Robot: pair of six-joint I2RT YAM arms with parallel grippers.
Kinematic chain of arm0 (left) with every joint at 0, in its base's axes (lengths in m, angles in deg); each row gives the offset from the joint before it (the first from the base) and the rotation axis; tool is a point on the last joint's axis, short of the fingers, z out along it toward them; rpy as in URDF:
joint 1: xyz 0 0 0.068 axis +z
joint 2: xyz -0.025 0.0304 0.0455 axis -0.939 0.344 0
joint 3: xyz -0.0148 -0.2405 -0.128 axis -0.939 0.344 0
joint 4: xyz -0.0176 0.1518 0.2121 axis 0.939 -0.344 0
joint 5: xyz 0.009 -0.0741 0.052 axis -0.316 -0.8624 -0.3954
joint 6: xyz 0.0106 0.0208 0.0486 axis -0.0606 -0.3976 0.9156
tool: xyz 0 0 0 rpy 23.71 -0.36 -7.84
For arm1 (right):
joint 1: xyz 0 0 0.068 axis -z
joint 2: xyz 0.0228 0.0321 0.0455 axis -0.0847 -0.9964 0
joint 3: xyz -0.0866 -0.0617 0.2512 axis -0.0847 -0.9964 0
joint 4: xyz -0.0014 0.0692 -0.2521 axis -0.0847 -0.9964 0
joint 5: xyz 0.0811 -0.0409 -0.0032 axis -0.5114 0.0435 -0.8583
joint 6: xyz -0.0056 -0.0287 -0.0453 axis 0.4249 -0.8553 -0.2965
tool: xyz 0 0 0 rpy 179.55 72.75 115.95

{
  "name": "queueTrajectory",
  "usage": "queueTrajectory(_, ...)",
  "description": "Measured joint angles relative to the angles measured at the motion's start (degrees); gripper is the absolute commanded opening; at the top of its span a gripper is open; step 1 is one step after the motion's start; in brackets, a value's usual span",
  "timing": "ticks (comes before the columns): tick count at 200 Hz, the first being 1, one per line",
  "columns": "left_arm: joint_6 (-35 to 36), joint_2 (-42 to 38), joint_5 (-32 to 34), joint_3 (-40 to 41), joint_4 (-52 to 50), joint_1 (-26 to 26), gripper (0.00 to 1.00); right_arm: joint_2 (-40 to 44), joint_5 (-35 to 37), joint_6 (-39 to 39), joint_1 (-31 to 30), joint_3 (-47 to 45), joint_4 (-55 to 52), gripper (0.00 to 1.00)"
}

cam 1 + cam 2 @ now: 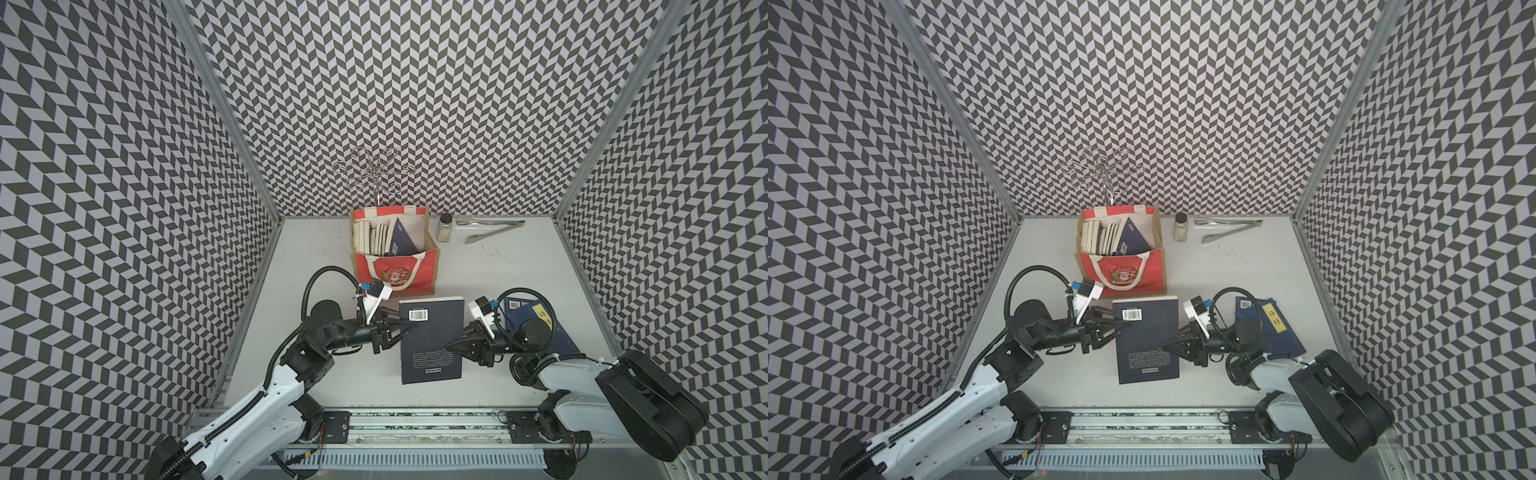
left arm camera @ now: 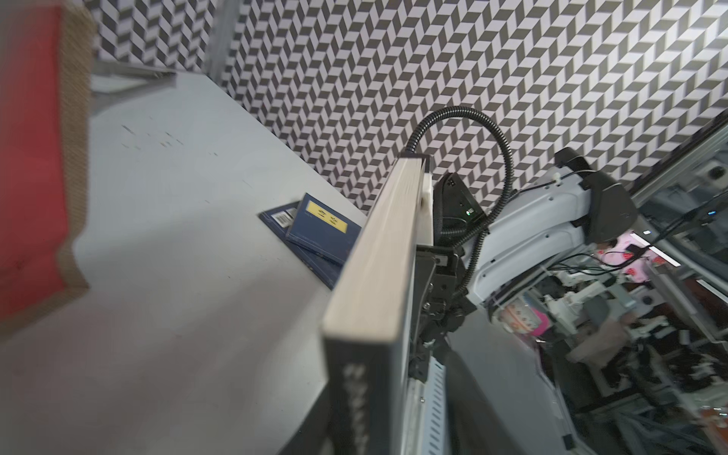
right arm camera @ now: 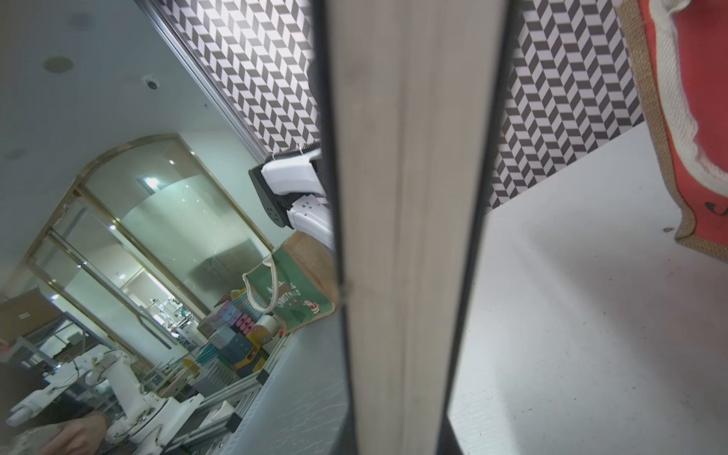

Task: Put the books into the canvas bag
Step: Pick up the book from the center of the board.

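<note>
Bag mouth: the canvas bag (image 1: 426, 270) stands far centre. Upright books (image 1: 374, 237) fill its left half, a leaning navy book (image 1: 401, 239) crosses the middle, and bare lining stays open at its right.
Before the bag: the black book (image 1: 432, 336), off the table, spans the middle.
Far right: a jar (image 1: 445, 227) and tongs (image 1: 494, 232) lie beside the bag.
Behind the bag: a wire stand (image 1: 376, 170).
Near right: flat navy books (image 1: 540, 312).
Left side: bare table (image 1: 316, 249).

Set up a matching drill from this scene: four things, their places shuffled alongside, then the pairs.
1. dark book
2. canvas bag
3. jar
4. tongs

A. upright, books inside
B. between left pincer and right pincer
C. lying by the back wall
D. standing between bag and tongs

Pairs: 1-B, 2-A, 3-D, 4-C
</note>
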Motion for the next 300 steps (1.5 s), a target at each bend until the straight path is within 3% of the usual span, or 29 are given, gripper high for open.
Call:
queueTrajectory(35, 7.6, 4.5, 0.1, -12.5, -13.6, 0.1, 0.89, 0.7, -3.0, -4.7, 0.0, 1.9, -8.0, 0.00)
queueTrajectory(71, 17.4, 12.4, 3.5, -23.7, -31.2, 0.4, 0.89, 4.3, -4.2, -11.9, 0.0, 5.6, -18.6, 0.00)
queueTrajectory(106, 21.4, 17.4, 3.6, -25.3, -40.6, 1.0, 0.84, 6.3, -3.5, -19.0, -0.3, 7.2, -29.3, 0.00)
queueTrajectory(149, 23.1, 14.9, 0.1, -25.3, -44.4, 0.7, 0.59, 6.2, -2.0, -23.9, -0.4, 8.4, -37.4, 0.00)
queueTrajectory(182, 24.1, 14.1, 0.6, -25.3, -45.1, 0.4, 0.45, 5.6, -2.4, -26.1, -0.4, 9.6, -39.4, 0.00)
queueTrajectory(225, 25.1, 15.8, 1.4, -25.3, -45.7, -0.3, 0.03, 5.1, -2.9, -26.5, -0.7, 9.6, -40.3, 0.00)
queueTrajectory(233, 25.7, 15.9, 1.6, -25.4, -46.1, -0.3, 0.00, 5.1, -2.8, -26.6, -0.6, 9.6, -40.6, 0.01)
queueTrajectory(251, 25.9, 15.9, 2.2, -25.7, -46.5, -0.3, 0.00, 5.1, -2.3, -27.1, -0.7, 9.8, -41.2, 0.12)
queueTrajectory(271, 26.0, 15.8, 4.2, -26.8, -47.3, -0.2, 0.00, 5.1, -0.7, -27.7, -0.7, 10.9, -42.9, 0.38)
queueTrajectory(284, 26.0, 15.6, 5.8, -27.8, -47.9, -0.2, 0.00, 5.3, 1.2, -27.8, -0.6, 11.8, -44.1, 0.64)
queueTrajectory(300, 26.1, 15.4, 7.6, -29.9, -48.7, 0.2, 0.00, 6.5, 3.6, -28.1, -0.2, 12.7, -45.7, 0.76)
